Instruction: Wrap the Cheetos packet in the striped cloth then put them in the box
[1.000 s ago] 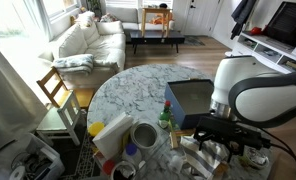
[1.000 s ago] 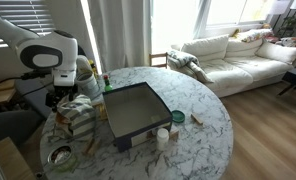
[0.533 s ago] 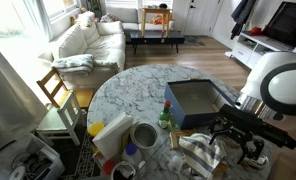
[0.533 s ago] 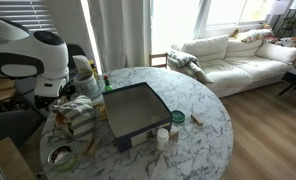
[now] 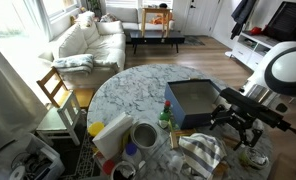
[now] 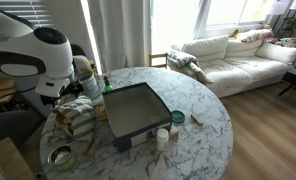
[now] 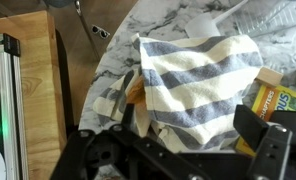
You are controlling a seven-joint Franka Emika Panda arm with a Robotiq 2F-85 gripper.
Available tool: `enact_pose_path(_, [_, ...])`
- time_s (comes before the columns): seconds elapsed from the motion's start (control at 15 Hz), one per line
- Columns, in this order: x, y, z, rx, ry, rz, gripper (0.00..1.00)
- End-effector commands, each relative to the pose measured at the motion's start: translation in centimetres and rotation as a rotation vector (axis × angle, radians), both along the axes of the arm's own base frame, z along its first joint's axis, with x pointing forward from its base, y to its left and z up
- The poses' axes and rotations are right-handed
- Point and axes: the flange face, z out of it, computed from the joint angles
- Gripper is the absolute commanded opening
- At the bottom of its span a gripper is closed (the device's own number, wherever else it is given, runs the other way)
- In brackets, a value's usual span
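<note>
Hovers above the striped cloth (image 7: 198, 80) at frame centre, gripper (image 7: 183, 150) spread wide, gripping nothing. Shows the orange Cheetos packet (image 7: 135, 90) peeking at the cloth's left edge.

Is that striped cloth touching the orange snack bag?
Touching. In the wrist view the striped cloth lies over the Cheetos packet, whose orange edge peeks out.
</note>
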Motion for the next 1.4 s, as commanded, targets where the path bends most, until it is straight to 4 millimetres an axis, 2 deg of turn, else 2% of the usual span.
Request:
enact_pose_path(0.0, [0.4,0.4,-1.4,-0.006,-0.009,0.02,1.0])
enact_pose_path(0.47, [0.3,3.4,-6.4,-0.085,0.017,0.197,0.98])
enact_pose_path(0.53, [0.4,3.8,-7.0,-0.098,0.014,0.213,0.82])
enact_pose_path(0.6, [0.4,4.1,-7.5,-0.109,0.007,0.226,0.73])
enact_pose_path(0.67, [0.5,4.3,-8.0,-0.123,0.001,0.234,0.7])
enact_pose_path(1.0, [0.9,5.0,-9.6,-0.174,-0.034,0.258,0.3])
enact_pose_path(1.2, [1.3,5.0,-9.0,-0.201,-0.062,0.27,0.07])
enact_pose_path(1.27, [1.5,4.9,-8.5,-0.21,-0.072,0.278,0.01])
enact_pose_path(1.33, [1.7,4.8,-7.9,-0.223,-0.077,0.291,0.0])
